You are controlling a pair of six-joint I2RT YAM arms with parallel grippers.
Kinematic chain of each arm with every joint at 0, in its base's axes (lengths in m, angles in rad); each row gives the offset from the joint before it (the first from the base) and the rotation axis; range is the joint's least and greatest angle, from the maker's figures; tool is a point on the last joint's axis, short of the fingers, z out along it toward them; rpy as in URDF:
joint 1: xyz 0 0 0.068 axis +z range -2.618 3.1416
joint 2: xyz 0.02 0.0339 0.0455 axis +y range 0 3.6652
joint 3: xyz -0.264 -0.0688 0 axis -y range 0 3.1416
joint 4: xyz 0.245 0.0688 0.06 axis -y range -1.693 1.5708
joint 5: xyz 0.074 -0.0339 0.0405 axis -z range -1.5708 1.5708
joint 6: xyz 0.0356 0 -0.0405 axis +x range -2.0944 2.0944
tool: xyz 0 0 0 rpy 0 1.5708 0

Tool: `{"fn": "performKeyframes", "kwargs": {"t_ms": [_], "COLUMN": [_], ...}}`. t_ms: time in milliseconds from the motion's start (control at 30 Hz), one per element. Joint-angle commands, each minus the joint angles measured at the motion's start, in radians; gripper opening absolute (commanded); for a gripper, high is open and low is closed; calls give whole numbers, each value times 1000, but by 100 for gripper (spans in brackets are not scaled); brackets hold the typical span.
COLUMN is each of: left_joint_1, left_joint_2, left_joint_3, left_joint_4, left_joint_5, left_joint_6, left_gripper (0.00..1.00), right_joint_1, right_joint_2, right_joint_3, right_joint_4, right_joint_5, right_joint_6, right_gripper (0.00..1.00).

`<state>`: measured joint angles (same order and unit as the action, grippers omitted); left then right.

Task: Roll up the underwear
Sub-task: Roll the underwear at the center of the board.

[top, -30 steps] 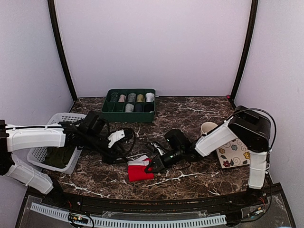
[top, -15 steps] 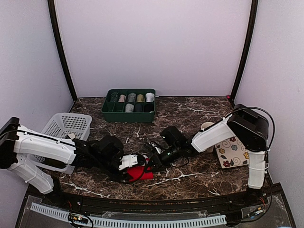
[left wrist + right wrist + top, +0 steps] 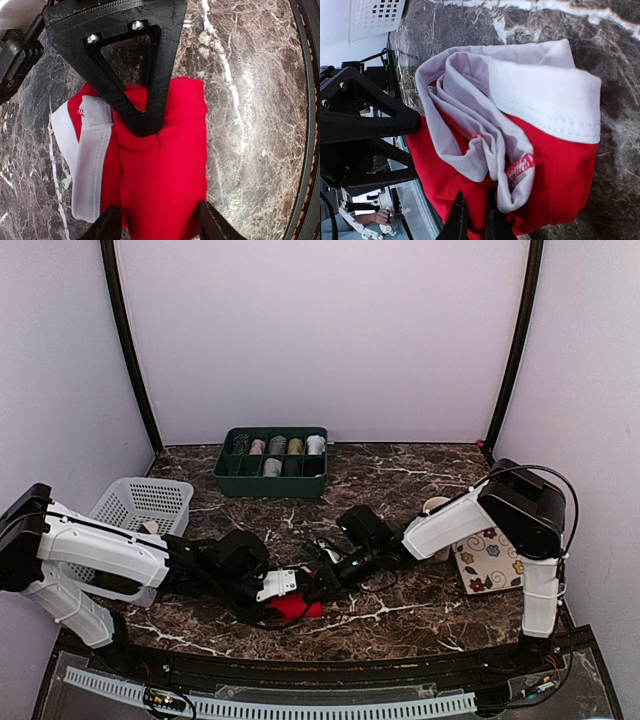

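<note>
The red underwear [image 3: 296,607] lies bunched on the marble table near the front, its white waistband [image 3: 89,165] folded over on one side. My left gripper [image 3: 160,226] is open; its fingertips [image 3: 111,223] straddle the near end of the red fold, one tip on each side. My right gripper [image 3: 476,221] is shut on a pinch of red fabric beside the crumpled waistband [image 3: 540,95]. In the left wrist view its black triangular finger [image 3: 145,117] presses into the far end of the underwear [image 3: 162,170]. In the top view the left gripper [image 3: 283,588] and right gripper [image 3: 322,580] meet over the garment.
A green divided tray [image 3: 226,472] with rolled garments stands at the back centre. A white basket [image 3: 135,502] holding a dark garment sits at the left. A cup [image 3: 437,508] and a floral card [image 3: 492,562] are at the right. The table's front rail [image 3: 307,150] runs close by.
My left arm moved down to the underwear and now straddles it. The right gripper kept its pinch on the fabric and barely shifted.
</note>
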<state>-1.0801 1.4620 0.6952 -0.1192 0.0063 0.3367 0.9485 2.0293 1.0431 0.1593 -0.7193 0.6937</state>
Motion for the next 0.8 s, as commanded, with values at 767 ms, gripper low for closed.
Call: {"fn": "performKeyframes", "kwargs": {"t_ms": [767], "left_joint_1": [-4], "left_joint_2": [-74], "left_joint_3": [-41], "left_joint_4": [23], "left_joint_5": [-63], "left_joint_6": [-3], "left_gripper": [55], "right_joint_1": [3], "right_joint_2": [74], "right_joint_3": [-17], "right_joint_4": [-139], "right_joint_5": [76], "right_joint_6": [-16], "right_gripper": [0]}}
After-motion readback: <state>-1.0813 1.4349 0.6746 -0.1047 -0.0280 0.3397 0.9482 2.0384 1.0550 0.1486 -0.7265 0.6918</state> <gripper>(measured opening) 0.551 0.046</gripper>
